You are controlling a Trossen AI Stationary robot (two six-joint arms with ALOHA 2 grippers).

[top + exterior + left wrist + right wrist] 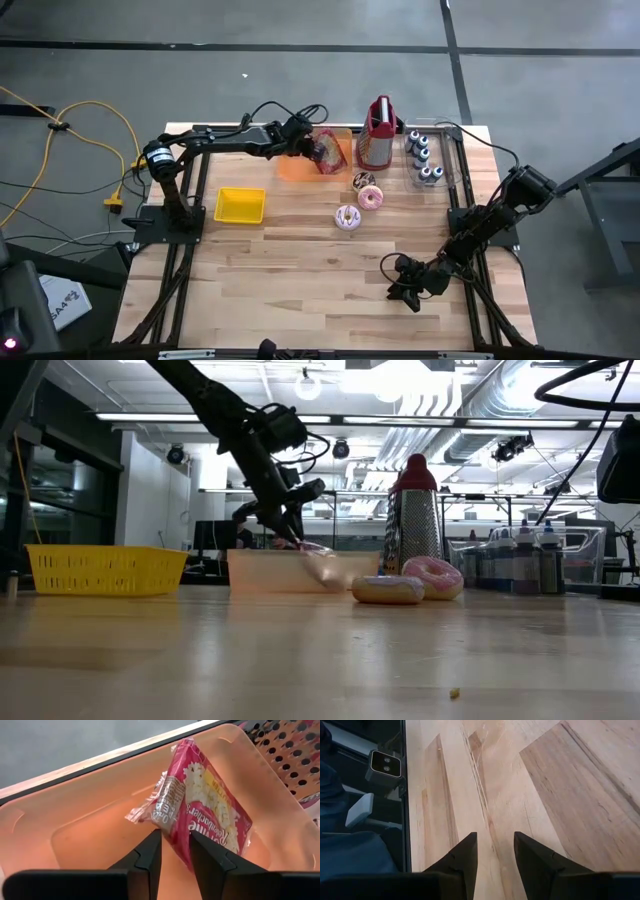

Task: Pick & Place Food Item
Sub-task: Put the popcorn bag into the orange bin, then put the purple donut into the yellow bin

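Observation:
A red-and-white popcorn bag (210, 810) lies tilted inside the orange bin (90, 820) at the table's far middle (295, 168). Its one end is on the bin's floor and the rest leans toward the bin's wall. My left gripper (175, 845) hangs over the bin (312, 148), slanting down, open, with the bag's near edge in the gap between its fingers. My right gripper (405, 293) stands open low over bare wood near the table's front right, with nothing between its fingers (495, 845). My left gripper's fingers stand on either side of the bag's near long edge (176, 836), slanting down from the table's left. I cannot tell whether they touch it. The bag rests in the bin, not lifted.
A yellow bin (240, 204) sits left of centre. A few donuts (348, 217) (371, 198) (363, 180) lie mid-table. A metal grater with a red top (377, 135) and a clear container of bottles (425, 158) stand at the far right.

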